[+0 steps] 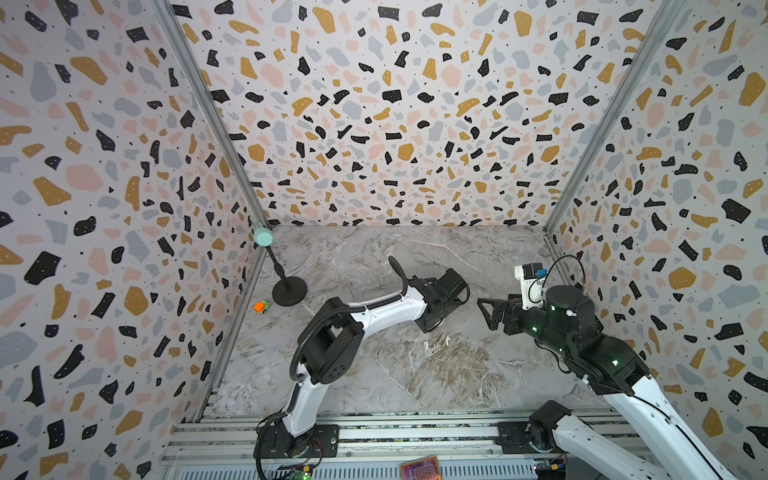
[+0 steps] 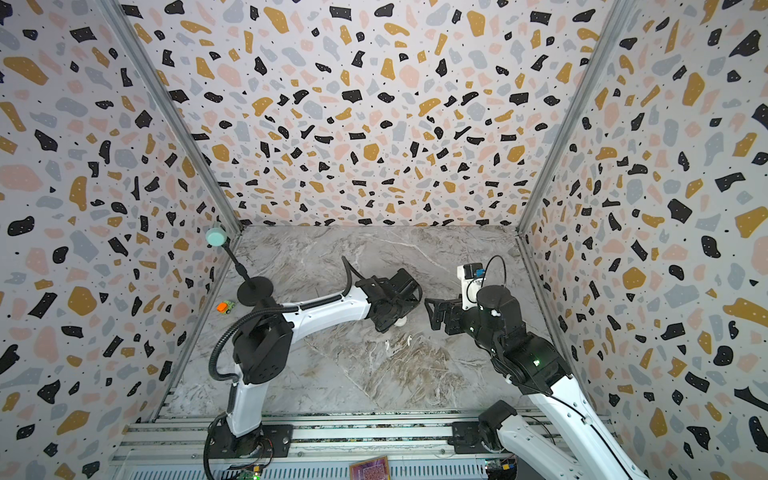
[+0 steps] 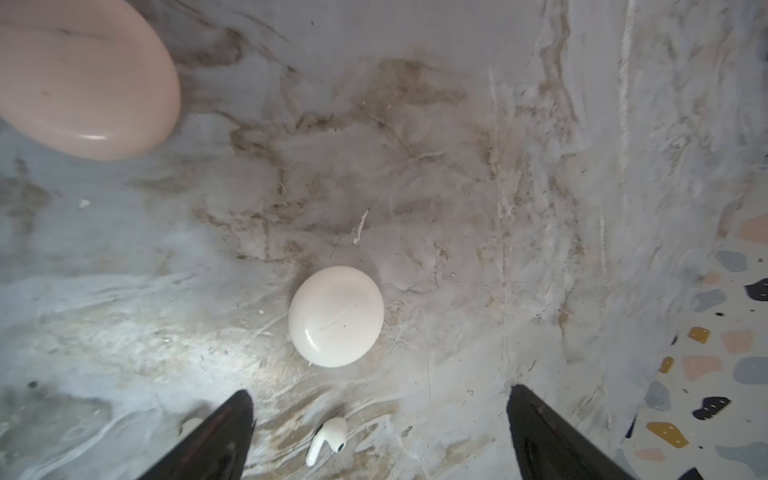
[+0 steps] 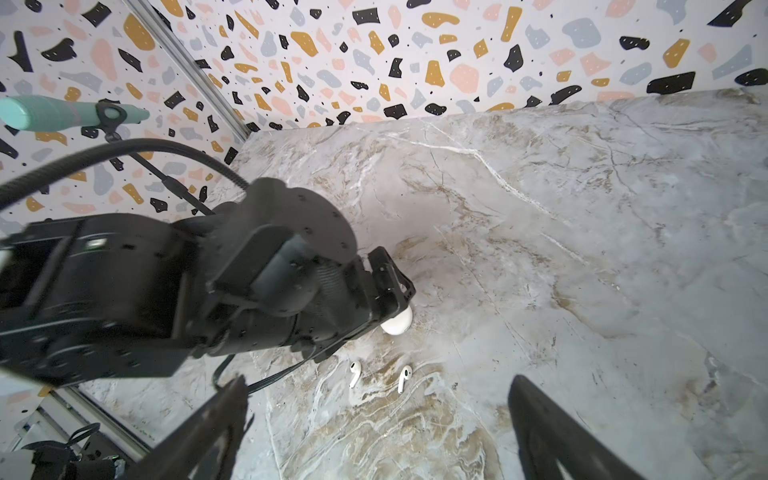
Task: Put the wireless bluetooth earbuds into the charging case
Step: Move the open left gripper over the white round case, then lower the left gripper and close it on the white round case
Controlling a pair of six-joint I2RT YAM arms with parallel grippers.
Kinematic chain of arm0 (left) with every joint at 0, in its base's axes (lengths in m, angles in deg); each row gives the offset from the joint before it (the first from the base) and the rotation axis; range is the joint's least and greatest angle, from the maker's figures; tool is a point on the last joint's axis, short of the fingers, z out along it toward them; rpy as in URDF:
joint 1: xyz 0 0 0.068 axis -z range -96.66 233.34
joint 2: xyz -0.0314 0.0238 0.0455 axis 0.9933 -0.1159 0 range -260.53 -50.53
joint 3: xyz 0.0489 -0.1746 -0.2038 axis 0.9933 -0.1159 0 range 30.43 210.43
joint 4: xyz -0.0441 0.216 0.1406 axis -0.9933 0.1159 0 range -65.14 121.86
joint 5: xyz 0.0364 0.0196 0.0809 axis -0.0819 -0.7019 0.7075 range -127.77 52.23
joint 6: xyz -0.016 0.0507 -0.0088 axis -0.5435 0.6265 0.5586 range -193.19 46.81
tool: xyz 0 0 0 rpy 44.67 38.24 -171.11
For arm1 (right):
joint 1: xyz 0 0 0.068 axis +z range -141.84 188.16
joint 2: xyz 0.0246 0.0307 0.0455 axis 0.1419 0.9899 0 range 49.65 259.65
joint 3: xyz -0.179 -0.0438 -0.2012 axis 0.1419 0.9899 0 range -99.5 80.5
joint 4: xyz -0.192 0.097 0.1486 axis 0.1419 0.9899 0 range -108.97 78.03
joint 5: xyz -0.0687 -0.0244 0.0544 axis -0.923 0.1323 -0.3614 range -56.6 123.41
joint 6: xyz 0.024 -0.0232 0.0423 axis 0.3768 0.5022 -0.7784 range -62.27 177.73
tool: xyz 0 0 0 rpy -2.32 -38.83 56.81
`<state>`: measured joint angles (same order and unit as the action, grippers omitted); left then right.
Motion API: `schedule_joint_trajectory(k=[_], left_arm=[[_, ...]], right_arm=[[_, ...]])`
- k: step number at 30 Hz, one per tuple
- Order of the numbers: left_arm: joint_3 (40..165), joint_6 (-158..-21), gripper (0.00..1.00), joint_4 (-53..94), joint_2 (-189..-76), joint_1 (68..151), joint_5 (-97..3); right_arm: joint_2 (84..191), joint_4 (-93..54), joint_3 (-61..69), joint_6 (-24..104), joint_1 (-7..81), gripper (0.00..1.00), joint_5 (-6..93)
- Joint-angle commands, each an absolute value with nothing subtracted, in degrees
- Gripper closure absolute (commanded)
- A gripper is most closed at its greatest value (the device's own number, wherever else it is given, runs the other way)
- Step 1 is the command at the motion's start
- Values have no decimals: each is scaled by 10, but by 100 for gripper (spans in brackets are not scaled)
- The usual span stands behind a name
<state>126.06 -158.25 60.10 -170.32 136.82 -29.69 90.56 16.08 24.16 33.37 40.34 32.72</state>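
Two wireless bluetooth earbuds [image 4: 354,373] lie loose mid-table [image 1: 415,386], just in front of the closed white charging case [image 3: 336,316]. A closed pink case [image 3: 83,79] sits nearby. The left end effector [image 3: 380,390] and right end effector [image 4: 378,378] both gape, empty.

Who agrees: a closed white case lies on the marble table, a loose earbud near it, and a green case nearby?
Not quite: the left wrist view shows the second case is pink, not green. The closed white case on the marble table and the loose earbud near it are right.
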Motion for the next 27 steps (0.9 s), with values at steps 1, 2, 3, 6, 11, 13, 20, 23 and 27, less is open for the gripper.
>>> schedule_joint_trajectory(k=[1,2,3,6,11,13,20,23,27], left_arm=[[1297,-1567,5,673,-1728,1366,-315],[1298,-1569,5,673,-1731,1365,-314],[1296,-1572,5,673,-1733,1364,-316],[1284,-1588,7,663,-1733,1361,-319],[1277,-1599,8,646,-1739,1354,-328],[1288,-1598,8,651,-1748,1354,-328],[1330,-1588,20,682,-1784,1347,-333],[1350,-1586,20,687,-1796,1346,-330],[1373,-1583,19,700,-1813,1344,-328]], right_arm=[[890,182,226,344,401,2,325],[887,184,226,346,402,2,324],[884,185,225,349,401,2,324],[877,187,223,352,401,2,325],[872,188,223,354,402,2,332],[867,189,223,353,401,2,333],[858,188,226,355,401,2,340],[853,188,225,355,402,2,342],[846,187,228,356,401,2,345]])
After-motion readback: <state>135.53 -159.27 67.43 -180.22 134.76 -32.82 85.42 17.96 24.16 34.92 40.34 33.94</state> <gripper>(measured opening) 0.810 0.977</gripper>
